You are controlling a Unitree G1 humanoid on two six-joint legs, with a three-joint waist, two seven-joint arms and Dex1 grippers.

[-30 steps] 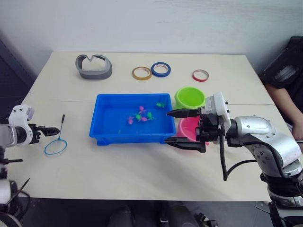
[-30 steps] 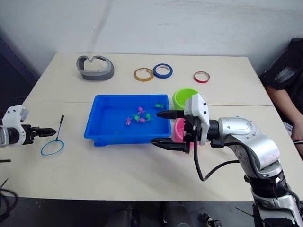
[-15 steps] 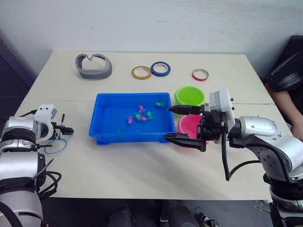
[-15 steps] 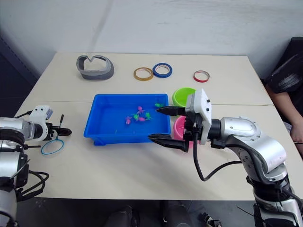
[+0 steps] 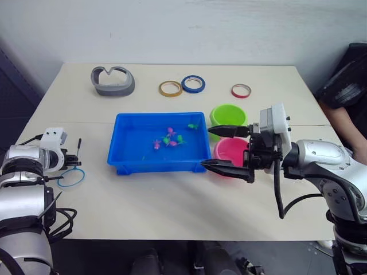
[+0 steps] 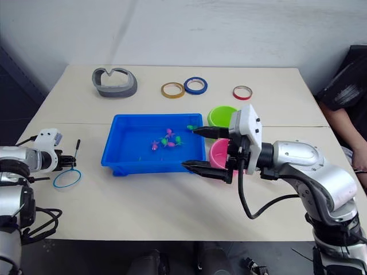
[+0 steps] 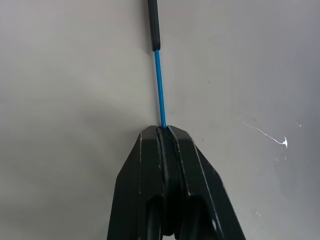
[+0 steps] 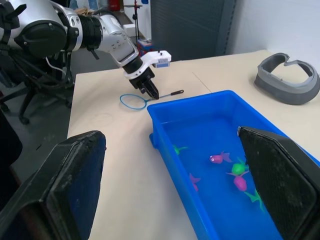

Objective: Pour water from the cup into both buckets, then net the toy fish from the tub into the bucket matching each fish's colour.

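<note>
Head pair down over the table point(image 5: 172, 212); wrist views close along claws.

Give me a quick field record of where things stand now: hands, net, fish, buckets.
left hand: shut on the net's thin blue shaft, low at the table
net: hoop on the table, left of the tub
right hand: open, hovering at the tub's right end
tub: holds the pink and green fish
green bucket: right of the tub, behind the pink bucket

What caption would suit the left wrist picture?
Left gripper shut on the net's thin blue wire handle, just above the table.
</note>
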